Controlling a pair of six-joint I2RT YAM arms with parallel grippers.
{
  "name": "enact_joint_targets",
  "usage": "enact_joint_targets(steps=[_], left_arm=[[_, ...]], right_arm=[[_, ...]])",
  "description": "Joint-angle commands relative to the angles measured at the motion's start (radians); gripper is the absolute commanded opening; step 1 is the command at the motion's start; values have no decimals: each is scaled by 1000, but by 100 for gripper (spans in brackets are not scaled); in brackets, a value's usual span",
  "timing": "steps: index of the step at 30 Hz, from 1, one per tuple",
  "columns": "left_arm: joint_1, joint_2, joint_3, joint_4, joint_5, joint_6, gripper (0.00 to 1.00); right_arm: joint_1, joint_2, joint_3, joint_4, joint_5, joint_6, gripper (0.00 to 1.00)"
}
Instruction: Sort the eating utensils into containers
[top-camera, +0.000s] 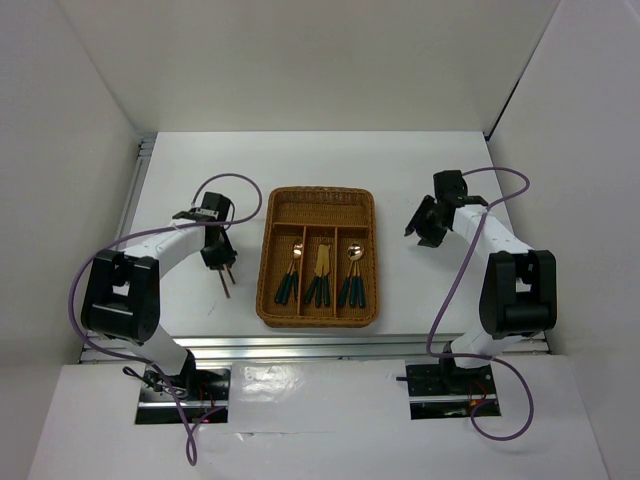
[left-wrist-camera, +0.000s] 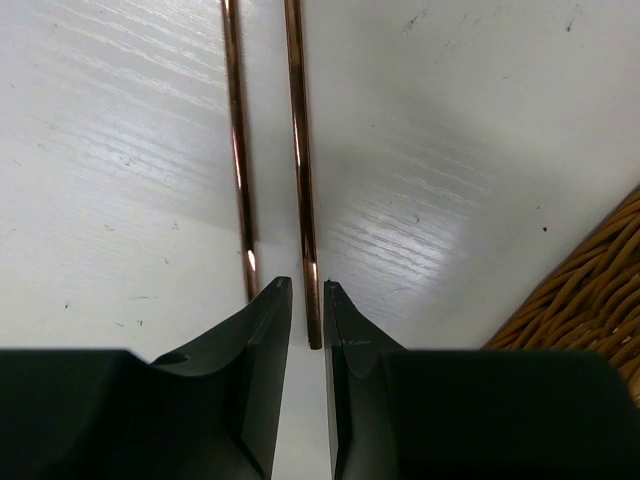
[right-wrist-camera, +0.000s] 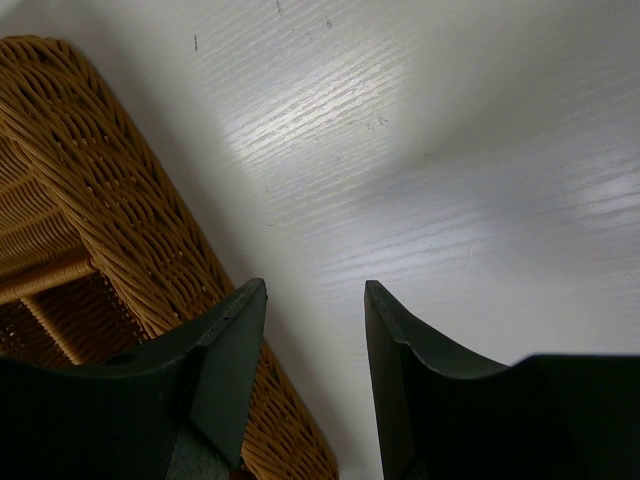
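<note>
Spoons (top-camera: 354, 252), knives and forks (top-camera: 321, 262) are lying sorted in the tray (top-camera: 318, 192), only the chopsticks (left-wrist-camera: 240, 150) waiting on the worktop (left-wrist-camera: 450, 150) beside it, left hand (left-wrist-camera: 308, 290) straddling one, grip impossible to tell, right hand (right-wrist-camera: 315, 300) hanging released, empty.

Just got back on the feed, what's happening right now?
The spoons, knives and forks lie in the wicker tray's three long slots; its crosswise slot is bare. The two chopsticks are left of the tray, outside it. The left gripper has narrow jaws around one chopstick's end; whether it grips is unclear. The right gripper is open and empty beside the tray's right wall.
</note>
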Motion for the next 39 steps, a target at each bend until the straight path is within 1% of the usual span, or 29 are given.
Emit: enact_joint_targets(steps=[1, 7, 11, 12, 16, 18, 21, 25, 39], left_arm=[[5, -30, 36, -10, -1, 27, 33], [14, -39, 36, -50, -35, 18, 32], [14, -74, 13, -59, -46, 18, 41], [14, -75, 13, -59, -46, 18, 46], [32, -116, -6, -70, -55, 18, 50], [55, -116, -38, -70, -55, 18, 50], [78, -116, -67, -58, -18, 18, 50], [87, -95, -99, -33, -9, 7, 49], [87, -44, -99, -10, 0, 16, 45]], right_arm=[[-2, -5, 25, 33, 12, 4, 52], [-2, 4, 25, 33, 3, 4, 52], [-2, 13, 25, 33, 3, 4, 52], [-2, 13, 25, 33, 3, 4, 52], [-2, 13, 25, 42, -6, 4, 52], [-2, 22, 16, 42, -15, 4, 52], [-2, 22, 16, 42, -15, 4, 52], [-2, 22, 16, 42, -15, 4, 52], [-2, 32, 16, 42, -15, 4, 52]])
